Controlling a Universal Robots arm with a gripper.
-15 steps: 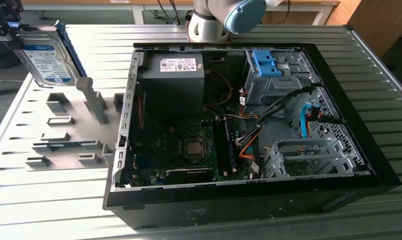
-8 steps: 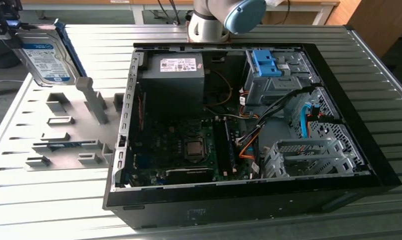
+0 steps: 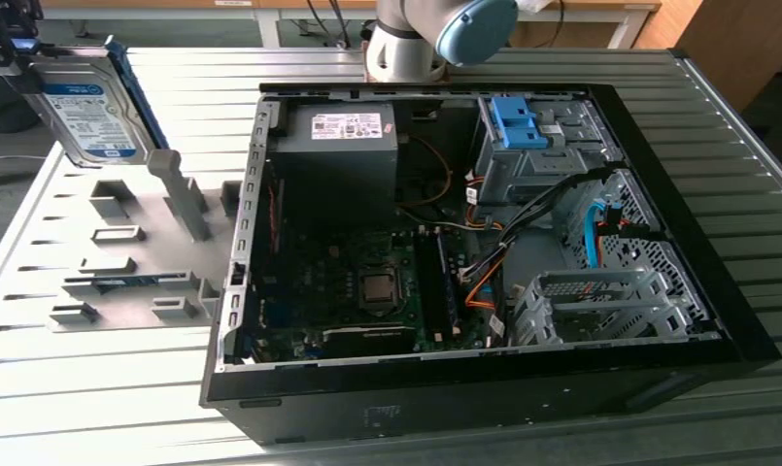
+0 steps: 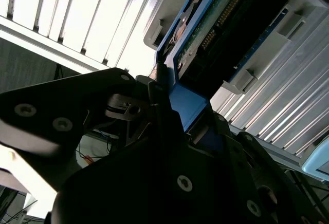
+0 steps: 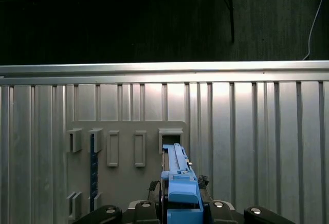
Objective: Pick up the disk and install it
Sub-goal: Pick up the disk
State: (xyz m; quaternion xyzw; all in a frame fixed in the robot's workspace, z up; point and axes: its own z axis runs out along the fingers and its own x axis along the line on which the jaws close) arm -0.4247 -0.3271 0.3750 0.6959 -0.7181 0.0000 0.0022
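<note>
in the exterior view, the disk (image 3: 90, 115) is held upright at the exterior view's left, over a grey rack (image 3: 119, 267) beside the open computer case (image 3: 364, 413). in the second wrist view, the gripper (image 4: 177, 107) is seen clamped on the disk's blue frame. in the first wrist view, the frame's edge is seen above the rack.

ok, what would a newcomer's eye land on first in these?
The open computer case, boards and cables exposed, lies on the slatted metal table and dominates the exterior view. At that view's upper left the disk hangs over a grey slotted plate, the pincer shut on it.
</note>
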